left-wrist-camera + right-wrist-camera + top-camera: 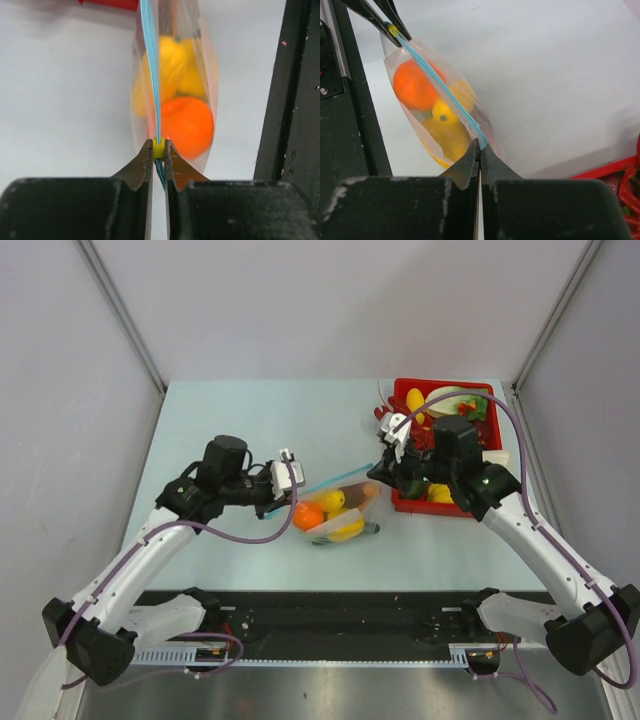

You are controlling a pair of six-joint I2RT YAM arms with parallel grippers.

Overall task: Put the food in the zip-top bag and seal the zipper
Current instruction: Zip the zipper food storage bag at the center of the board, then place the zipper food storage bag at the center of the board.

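Where the overhead camera looks down on the pale bench (230, 420), the clear floppy zip-top bag (335, 518) is stretched between the left pincer (272, 502) and right pincer (380, 469), holding a glossy orange ball (307, 515) and yellow toy pieces (346, 527), near the red rectangular tray (445, 383). From the left wrist, the left pincer is nipped onto the thin light blue zipper strip (150, 60) at a small yellow tab (158, 149). From the right wrist, the right pincer is clamped tight on the strip's other end.

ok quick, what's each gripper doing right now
left gripper: closed, pinching the yellow slider at one end of the bag zipper
right gripper: closed, pinching the zipper's other end
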